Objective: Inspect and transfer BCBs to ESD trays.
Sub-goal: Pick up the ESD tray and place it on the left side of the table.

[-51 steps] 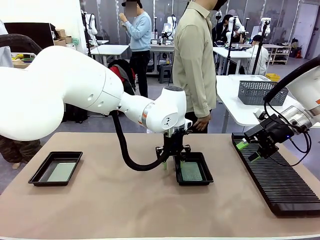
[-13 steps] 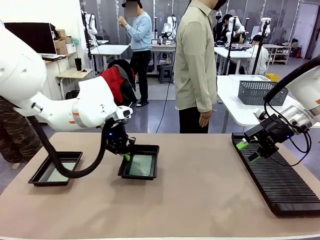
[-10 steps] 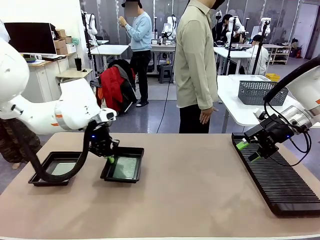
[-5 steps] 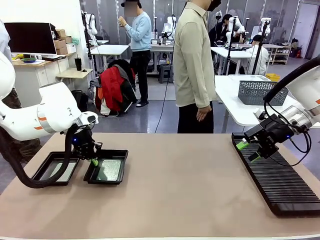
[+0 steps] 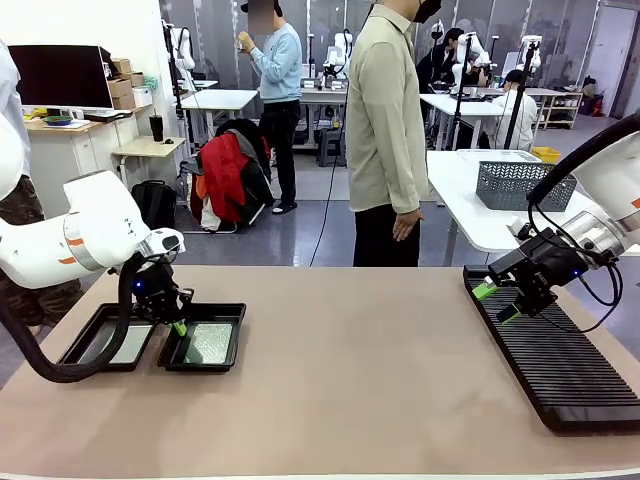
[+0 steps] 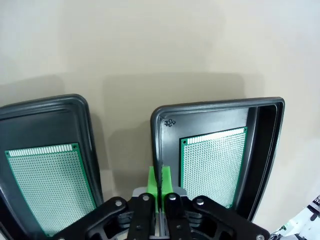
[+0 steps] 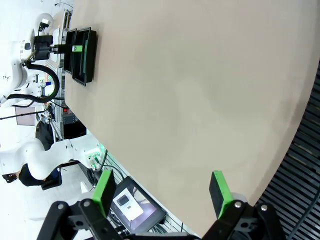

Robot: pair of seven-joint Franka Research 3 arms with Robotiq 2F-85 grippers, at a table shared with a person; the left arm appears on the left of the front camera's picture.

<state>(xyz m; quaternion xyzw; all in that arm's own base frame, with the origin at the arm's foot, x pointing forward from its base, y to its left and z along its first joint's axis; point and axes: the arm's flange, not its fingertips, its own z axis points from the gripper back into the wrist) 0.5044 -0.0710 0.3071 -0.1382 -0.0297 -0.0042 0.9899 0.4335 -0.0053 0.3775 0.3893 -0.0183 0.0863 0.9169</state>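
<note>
Surface: tan table [image 5: 400, 380], workshop behind.
Left gripper [image 6: 159, 186]: clamped on second tray's [image 5: 228, 352] rim, 9 o'clock side.
Boards: one PCB [image 6: 212, 162] per ESD tray; first tray [image 6: 47, 112] just beside.
Right gripper [image 7: 162, 186]: wide apart, empty, over rack [image 5: 560, 370].
Advice: set tray level, parallel to neighbour, then release.

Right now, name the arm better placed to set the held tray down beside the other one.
Left. The left gripper is shut on the rim of the right-hand tray, which sits next to the other tray. The right gripper hangs open over the black rack, far across the table.
</note>
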